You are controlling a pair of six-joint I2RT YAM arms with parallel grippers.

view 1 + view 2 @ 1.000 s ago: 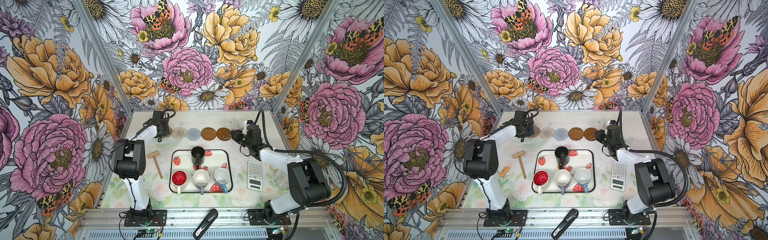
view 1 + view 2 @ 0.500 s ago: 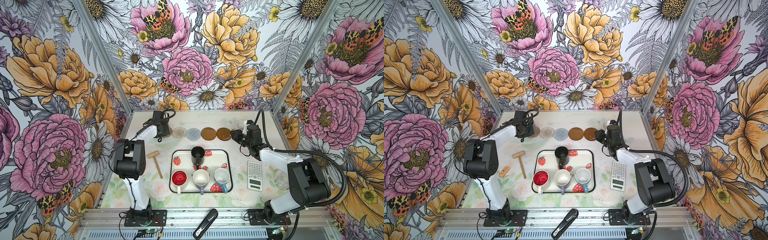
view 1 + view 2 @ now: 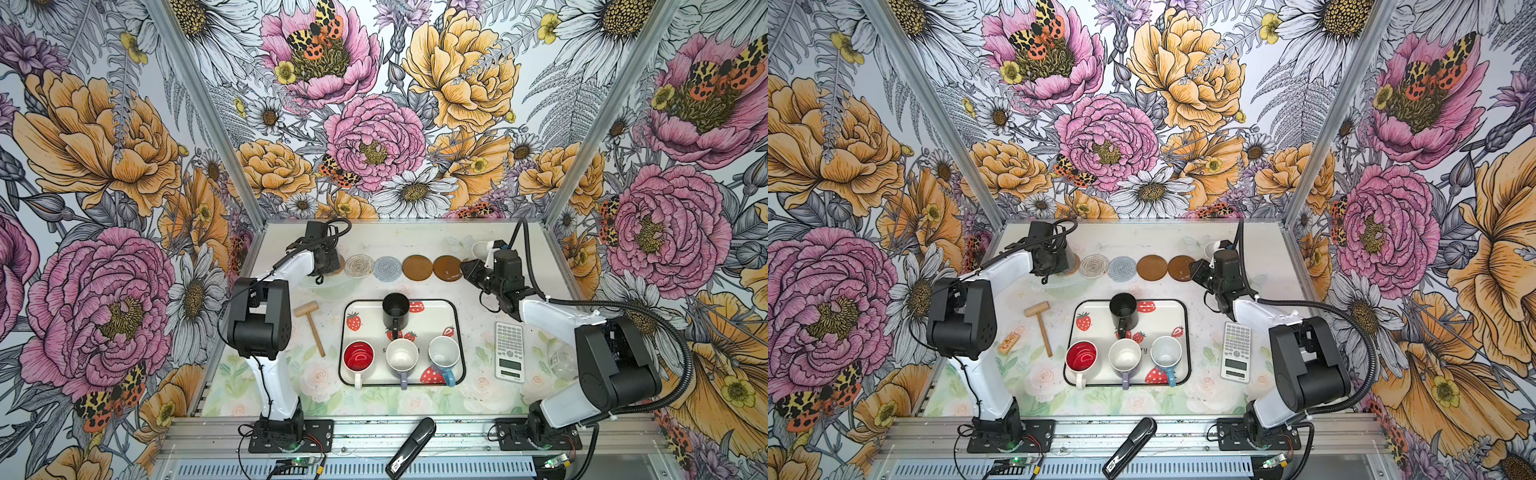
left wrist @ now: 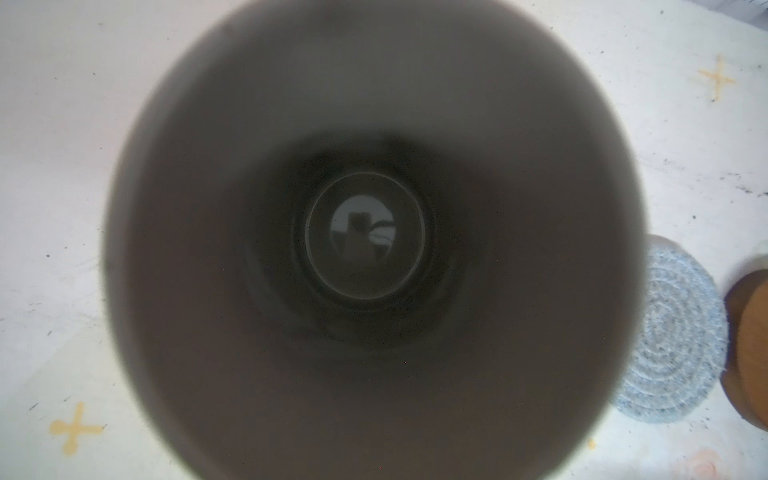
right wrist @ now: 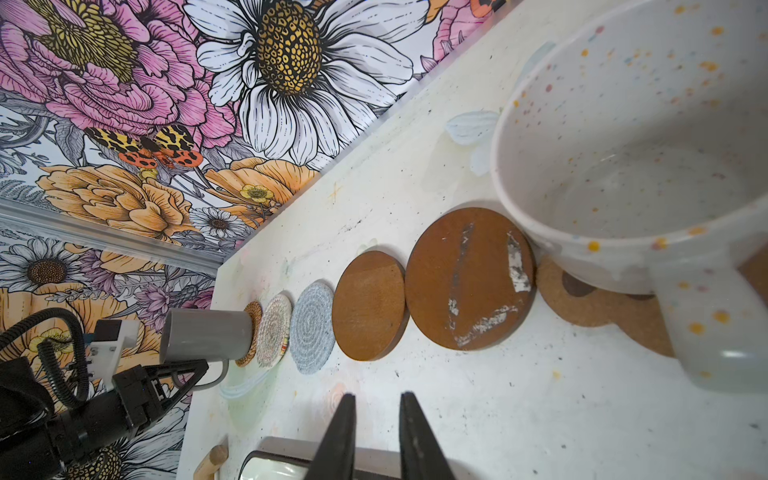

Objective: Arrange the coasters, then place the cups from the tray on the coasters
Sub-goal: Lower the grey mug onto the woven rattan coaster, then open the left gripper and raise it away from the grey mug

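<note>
The tray sits near centre and holds the black mug, red-inside mug, lavender mug and blue mug. Far left, the grey mug stands on the rattan coaster, with my left pincer clamped on its handle. Far right, the speckled mug rests on the paw coaster. My right pincer is near it, slightly parted and empty.

Enclosure: three walls papered with large pink, orange and white flowers; aluminium corner posts; scuffed white tabletop, evenly lit
</note>
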